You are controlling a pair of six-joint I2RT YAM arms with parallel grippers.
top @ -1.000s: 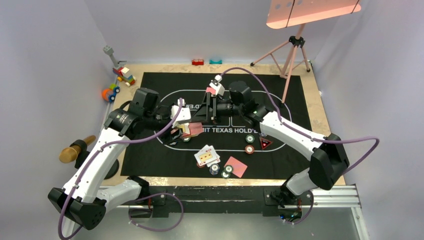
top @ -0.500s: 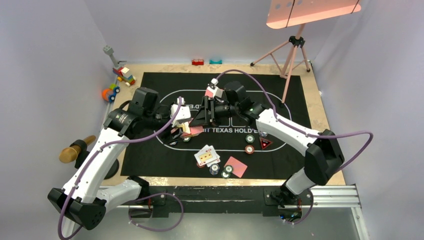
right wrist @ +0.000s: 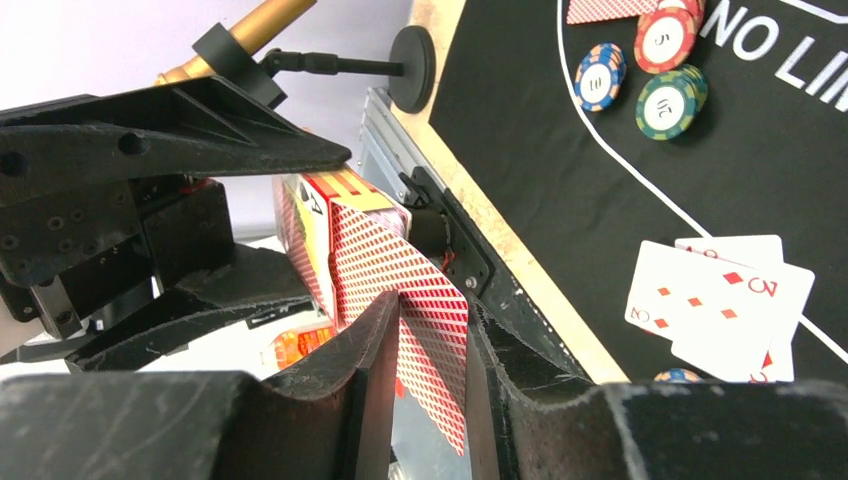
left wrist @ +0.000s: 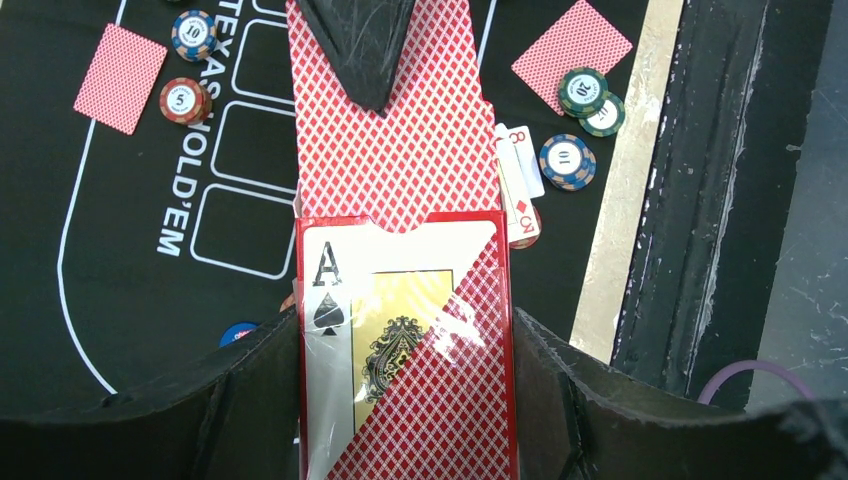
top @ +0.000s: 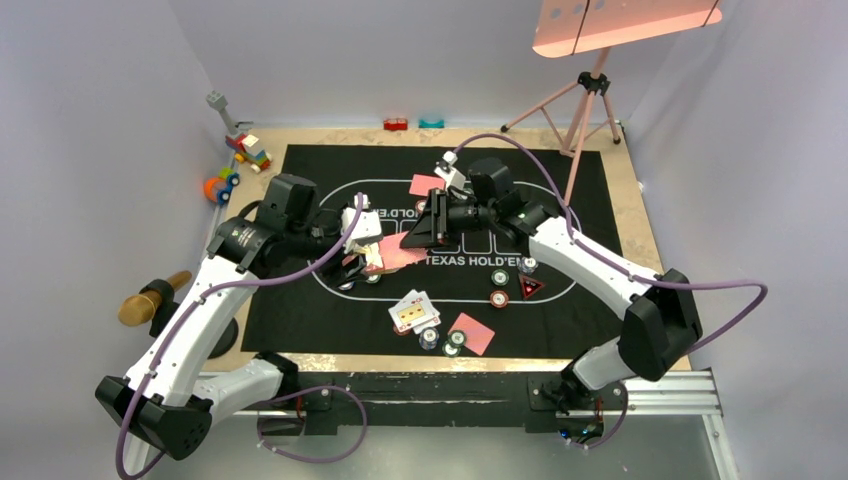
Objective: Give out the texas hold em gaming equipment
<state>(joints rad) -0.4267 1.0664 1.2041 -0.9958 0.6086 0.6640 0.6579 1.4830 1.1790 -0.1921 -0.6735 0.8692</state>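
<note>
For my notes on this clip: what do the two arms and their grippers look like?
The left arm and right arm have white link shells with black joint housings. A purple cable loops along each. The left gripper and right gripper are black, with broad, wedge-shaped matte fingers. No readable markings show.

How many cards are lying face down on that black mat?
2. One face-down card lies at the far side; the other card lies near the front edge, beside two chips. More may be hidden.
</note>
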